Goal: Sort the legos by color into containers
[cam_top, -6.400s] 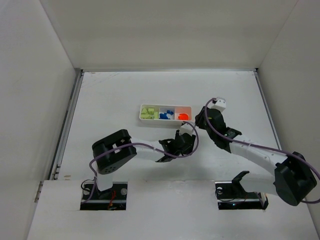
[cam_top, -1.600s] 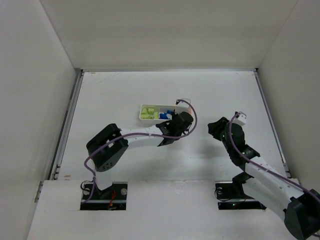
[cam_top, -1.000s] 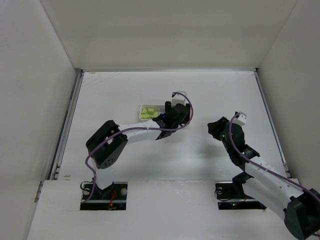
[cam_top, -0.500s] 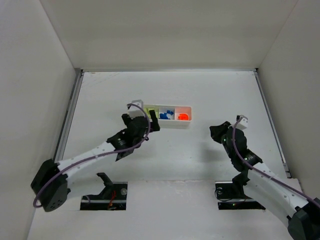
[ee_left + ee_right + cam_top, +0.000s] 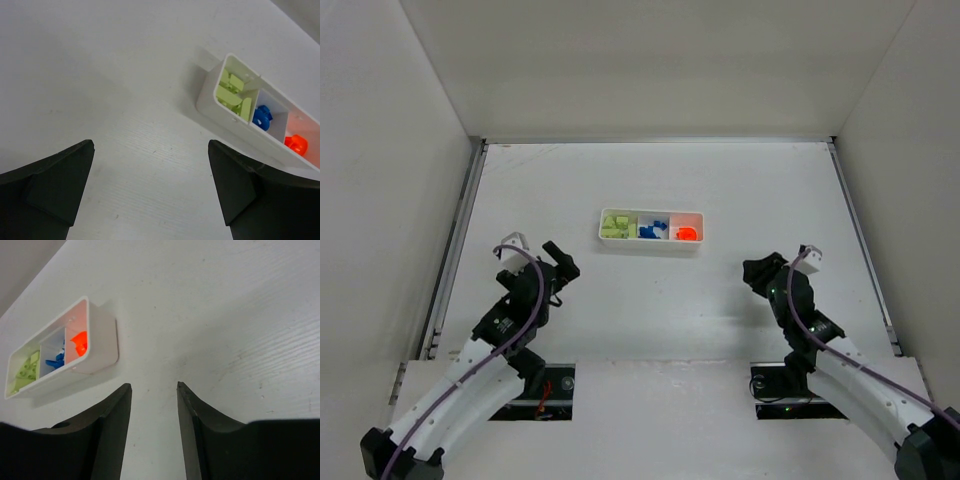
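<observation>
The tray [image 5: 665,247] lay toward the counter's far edge, long axis left to right, holding the sorted bricks [image 5: 652,230]. The left gripper [image 5: 560,262] and right gripper [image 5: 758,270] hung spread and empty toward the front edge, with the left slightly nearer.

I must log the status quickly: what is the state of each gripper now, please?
Left gripper: open wide, holding nothing.
Right gripper: open, holding nothing.

The left claw [image 5: 562,267], earlier reaching over the tray [image 5: 650,247], now sits well back at the near left of the desk [image 5: 650,180], and the right claw [image 5: 754,271] is drawn nearer its base.
</observation>
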